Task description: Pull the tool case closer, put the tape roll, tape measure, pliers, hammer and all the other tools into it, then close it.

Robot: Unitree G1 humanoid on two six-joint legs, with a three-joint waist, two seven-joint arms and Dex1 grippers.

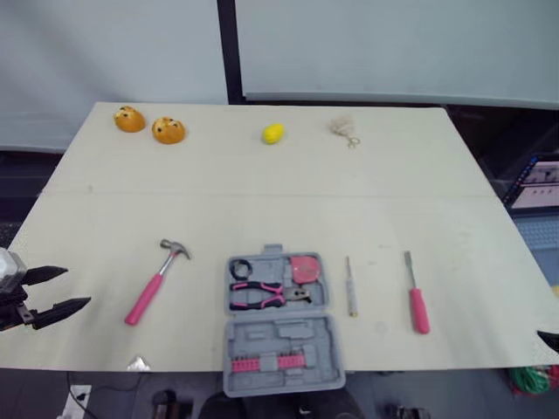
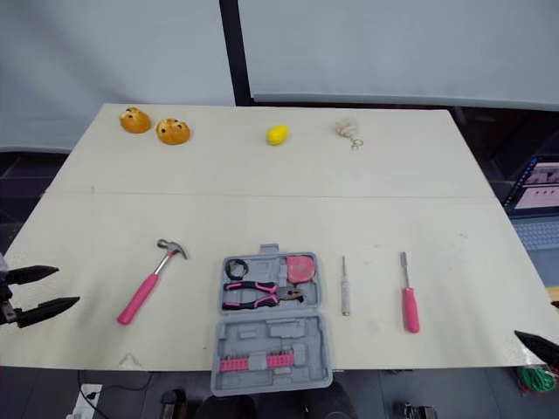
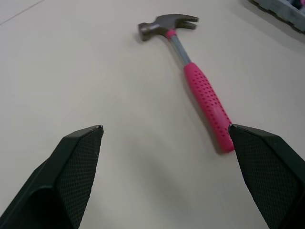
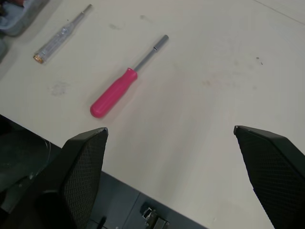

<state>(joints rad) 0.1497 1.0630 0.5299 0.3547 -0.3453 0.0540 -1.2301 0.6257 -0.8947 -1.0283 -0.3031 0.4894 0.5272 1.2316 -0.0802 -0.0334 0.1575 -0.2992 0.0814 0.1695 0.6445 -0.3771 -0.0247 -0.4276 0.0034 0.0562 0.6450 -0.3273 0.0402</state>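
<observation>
Hammer (image 1: pixel 155 284) looks like the next grab imo. Come across the pink handle near its middle so the heavy head doesn't tip it. Left claw (image 1: pixel 77 286) is wide open and empty by the counter's (image 1: pixel 262 209) left front corner. The hammer lies between it and the open tool case (image 1: pixel 279 334) at the front edge. Right claw (image 4: pixel 170 129) is wide too, with the screwdriver (image 4: pixel 114 93) near.

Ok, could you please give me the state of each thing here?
tool case: open, lying flat
pliers: in case
tape roll: in case
tape measure: in case
hammer: lying outside case
pink-handled driver: lying outside case
clear-handled screwdriver: lying outside case
left gripper: open, empty
right gripper: open, empty
</observation>
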